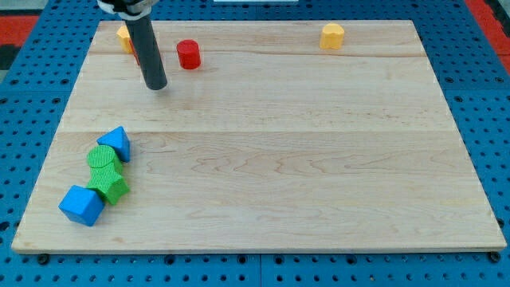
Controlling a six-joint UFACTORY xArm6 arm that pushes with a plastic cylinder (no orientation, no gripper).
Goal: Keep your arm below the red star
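Observation:
My dark rod comes down from the view's top left, and my tip (156,86) rests on the wooden board (279,159). A sliver of a red block (136,54) shows at the rod's left edge. The rod hides most of it, so I cannot make out its shape. My tip is just below and to the right of that sliver. A red cylinder (189,54) stands to the upper right of my tip, apart from it.
A yellow block (124,35) sits partly behind the rod at the top left. A yellow hexagon-like block (332,36) is at the top right. At the lower left lie a blue triangular block (116,143), a green round block (101,158), a green block (111,186) and a blue block (81,205).

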